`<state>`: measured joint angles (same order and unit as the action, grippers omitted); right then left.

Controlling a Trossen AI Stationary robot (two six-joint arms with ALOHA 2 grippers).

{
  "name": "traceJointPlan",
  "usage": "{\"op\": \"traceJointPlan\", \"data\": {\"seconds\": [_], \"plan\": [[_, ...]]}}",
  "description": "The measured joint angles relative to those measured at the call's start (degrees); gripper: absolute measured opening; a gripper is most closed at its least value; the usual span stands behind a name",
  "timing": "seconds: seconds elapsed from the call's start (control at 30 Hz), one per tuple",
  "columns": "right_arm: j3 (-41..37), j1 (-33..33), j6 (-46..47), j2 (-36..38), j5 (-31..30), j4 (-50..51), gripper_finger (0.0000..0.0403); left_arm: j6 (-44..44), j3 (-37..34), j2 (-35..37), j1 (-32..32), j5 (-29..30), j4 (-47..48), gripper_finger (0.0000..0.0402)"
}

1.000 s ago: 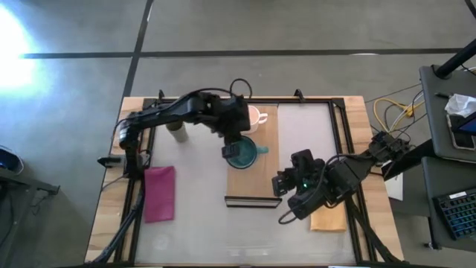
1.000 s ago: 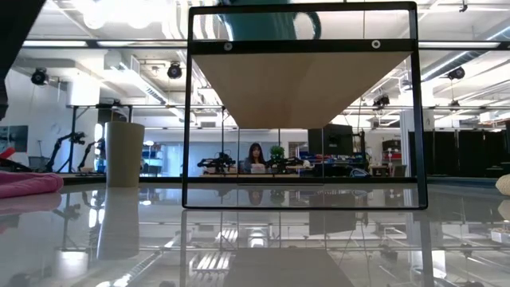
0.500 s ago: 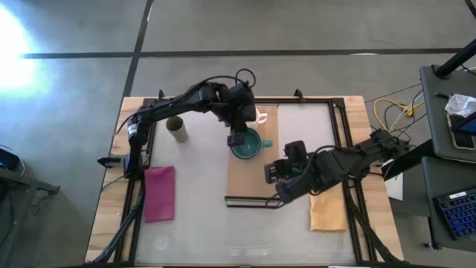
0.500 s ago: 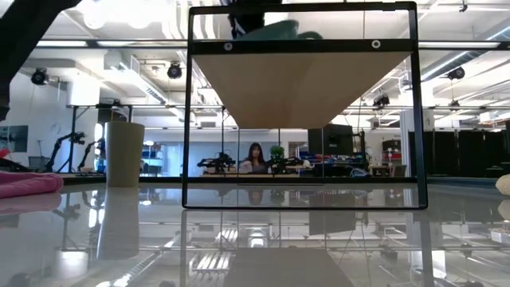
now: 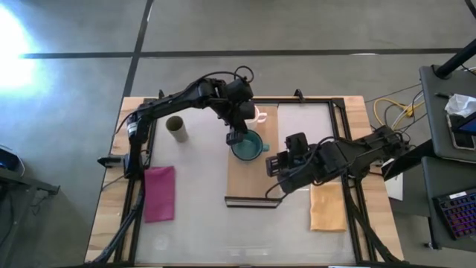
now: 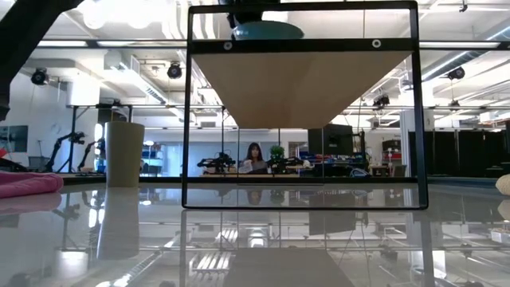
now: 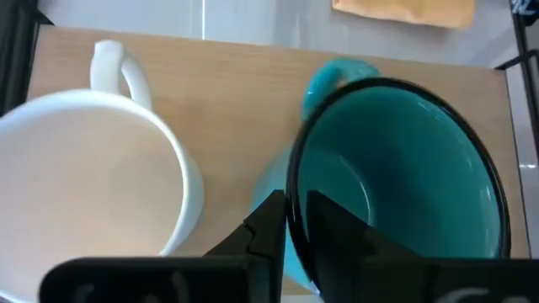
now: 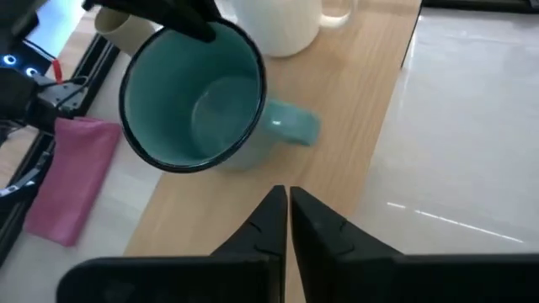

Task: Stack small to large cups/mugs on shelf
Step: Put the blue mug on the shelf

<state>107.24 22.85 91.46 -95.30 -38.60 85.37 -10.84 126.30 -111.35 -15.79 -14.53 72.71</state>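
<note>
The teal-green mug (image 5: 247, 146) is on the light-wood shelf (image 5: 253, 179), right beside the white mug (image 5: 257, 116), which stands on the shelf's far end. My left gripper (image 5: 236, 138) is shut on the teal mug's rim. My right gripper (image 5: 274, 167) hovers shut over the shelf's right side, just short of the teal mug's handle (image 8: 290, 124), touching nothing. The olive cup (image 5: 176, 128) stands on the table left of the shelf. My left gripper has the teal mug's rim (image 7: 296, 181) on its left side, one finger inside the mug (image 7: 337, 231) and one outside (image 7: 268, 223). The fingers come from above, pointing down. The mug leans slightly, its opening up and its base (image 6: 267, 33) on the shelf top.
The shelf is raised on a black frame (image 6: 188, 119). A pink cloth (image 5: 158, 193) lies near the table's left edge and an orange-yellow cloth (image 5: 327, 207) right of the shelf. A person sits in the room far behind the table.
My left gripper has carried the teal mug a little toward the far edge and down, from hanging above the shelf to resting on it beside the white mug. My right gripper has moved from the near right up toward the shelf and the teal mug.
</note>
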Motion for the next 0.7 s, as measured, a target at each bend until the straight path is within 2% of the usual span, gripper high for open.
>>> {"op": "traceJointPlan", "data": {"seconds": [0.17,0.53,0.7], "plan": [[-0.46,-0.02,-0.50,1.41,-0.48,0.07,0.0009,0.01,0.00,0.00,-0.02,0.16,-2.70,0.0034],[-5.26,-0.02,0.56,4.01,-0.12,-0.24,0.0009,1.24,0.43,0.65,-0.02,1.58,-2.50,0.0035],[-7.29,-0.02,1.46,5.83,-0.03,-0.27,0.0009,1.24,2.37,1.12,-0.03,6.63,2.16,0.0035]]}}
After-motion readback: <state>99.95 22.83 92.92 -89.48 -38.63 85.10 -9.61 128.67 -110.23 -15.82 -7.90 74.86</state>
